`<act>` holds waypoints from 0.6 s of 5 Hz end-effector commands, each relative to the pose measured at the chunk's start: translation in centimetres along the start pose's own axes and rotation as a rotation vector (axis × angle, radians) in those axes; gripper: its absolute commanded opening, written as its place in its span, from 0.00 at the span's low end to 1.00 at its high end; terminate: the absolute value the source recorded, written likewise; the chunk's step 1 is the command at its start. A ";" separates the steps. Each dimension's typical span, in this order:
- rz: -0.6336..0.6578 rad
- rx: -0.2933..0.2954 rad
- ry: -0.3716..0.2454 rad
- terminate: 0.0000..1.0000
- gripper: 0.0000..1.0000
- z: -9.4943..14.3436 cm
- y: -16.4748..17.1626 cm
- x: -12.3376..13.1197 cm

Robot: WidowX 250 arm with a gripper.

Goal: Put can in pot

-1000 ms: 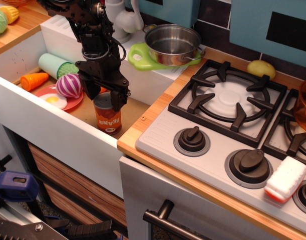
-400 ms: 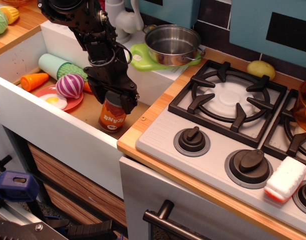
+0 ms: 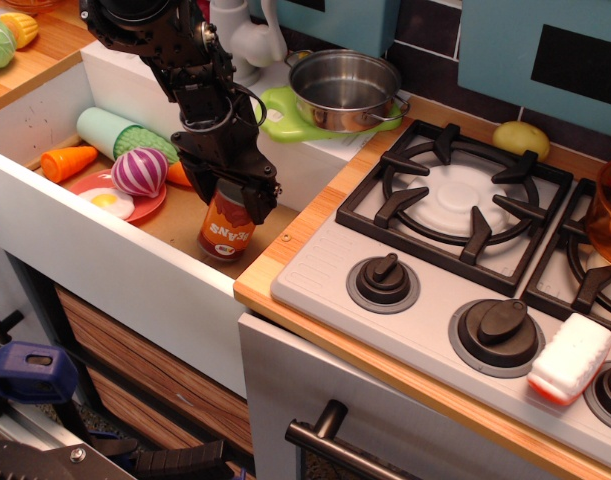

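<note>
One can [image 3: 226,228] labelled "BEANS", end effector [image 3: 235,194] gripping

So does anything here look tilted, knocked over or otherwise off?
Yes: the beans can in the sink leans off vertical, top toward the stove, with the end effector closed on its top. The pot on the green board looks upright; nothing spilled.

Arm [image 3: 190,75] angled down, jaws closed.

Black jointed robot arm [image 3: 185,60], glossy housings, looped black cable, dark fingers [image 3: 257,203]
</note>
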State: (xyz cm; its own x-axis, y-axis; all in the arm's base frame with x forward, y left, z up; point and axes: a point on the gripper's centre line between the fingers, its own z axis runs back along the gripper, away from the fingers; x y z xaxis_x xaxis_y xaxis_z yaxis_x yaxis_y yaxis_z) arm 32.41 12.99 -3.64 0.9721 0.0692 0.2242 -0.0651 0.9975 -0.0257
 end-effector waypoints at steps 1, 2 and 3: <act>0.002 0.018 -0.001 0.00 0.00 1.1 0.4 -0.1; -0.046 0.050 -0.006 0.00 0.00 5.3 -0.3 1.6; -0.089 0.105 -0.091 0.00 0.00 9.6 -1.6 3.7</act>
State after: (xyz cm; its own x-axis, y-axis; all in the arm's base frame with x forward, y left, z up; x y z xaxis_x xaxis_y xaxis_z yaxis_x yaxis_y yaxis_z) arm 34.21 10.55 6.43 0.9565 -0.0722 0.2826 0.0381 0.9915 0.1242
